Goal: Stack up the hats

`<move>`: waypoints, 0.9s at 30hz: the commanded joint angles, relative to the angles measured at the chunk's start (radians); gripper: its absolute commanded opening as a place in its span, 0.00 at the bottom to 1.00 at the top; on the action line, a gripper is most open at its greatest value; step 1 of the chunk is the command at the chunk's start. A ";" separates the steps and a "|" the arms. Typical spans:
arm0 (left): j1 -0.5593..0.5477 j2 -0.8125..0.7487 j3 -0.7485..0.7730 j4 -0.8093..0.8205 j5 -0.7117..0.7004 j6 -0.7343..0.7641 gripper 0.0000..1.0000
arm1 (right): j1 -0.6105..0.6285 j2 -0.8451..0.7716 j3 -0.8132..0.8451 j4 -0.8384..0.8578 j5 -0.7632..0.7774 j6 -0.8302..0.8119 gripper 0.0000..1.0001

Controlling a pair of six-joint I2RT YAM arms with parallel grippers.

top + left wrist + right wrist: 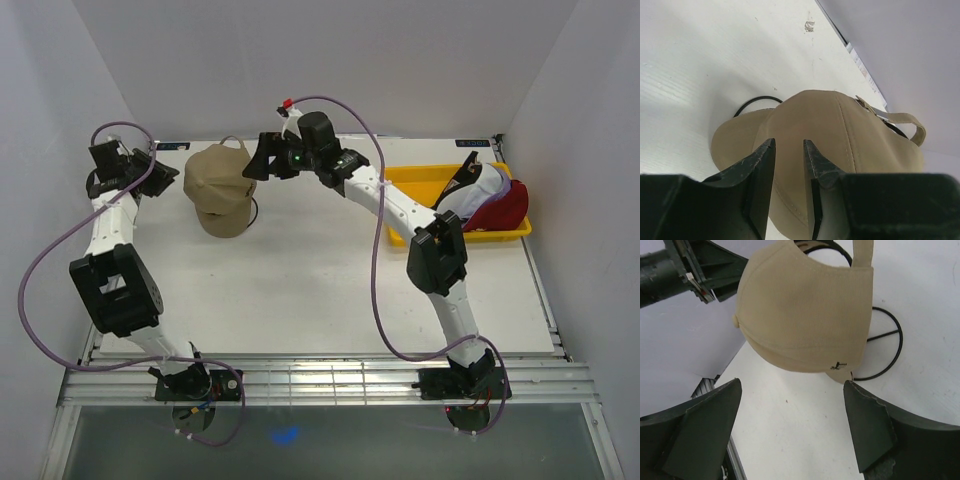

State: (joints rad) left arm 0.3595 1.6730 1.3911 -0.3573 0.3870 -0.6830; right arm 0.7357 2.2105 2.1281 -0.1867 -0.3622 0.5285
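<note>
Tan fabric baseball cap (222,190) resting on a black wire stand (883,335), rear-left of the table. I am holding the right gripper (791,390) wide beside it, the left gripper (789,145) narrowly parted; pinching fabric, not wire, seems best.

The top camera sits high up at the near side and looks down on the whole table (300,300). The left wrist camera looks out past its own fingers (760,170), very close to the tan hat (840,135). The right wrist camera seems to face that hat from the other side, a bit farther back. All three views share the hat.
</note>
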 commanded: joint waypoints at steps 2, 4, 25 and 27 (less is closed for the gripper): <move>-0.030 0.002 0.048 0.014 -0.031 -0.009 0.39 | 0.007 0.058 0.111 0.119 0.026 -0.027 0.91; -0.039 0.013 0.036 0.012 -0.043 -0.012 0.39 | 0.007 0.089 0.131 0.174 0.038 -0.027 0.94; -0.094 0.051 0.008 -0.017 -0.097 0.013 0.38 | -0.039 0.344 0.254 0.469 0.229 0.100 0.96; -0.097 0.050 0.003 -0.017 -0.097 0.014 0.38 | -0.042 0.360 0.260 0.475 0.232 0.105 0.96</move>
State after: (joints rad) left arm 0.2760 1.7390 1.3994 -0.3626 0.2939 -0.6834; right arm 0.6975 2.5568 2.3489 0.1936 -0.1570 0.6209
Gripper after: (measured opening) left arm 0.379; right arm 0.962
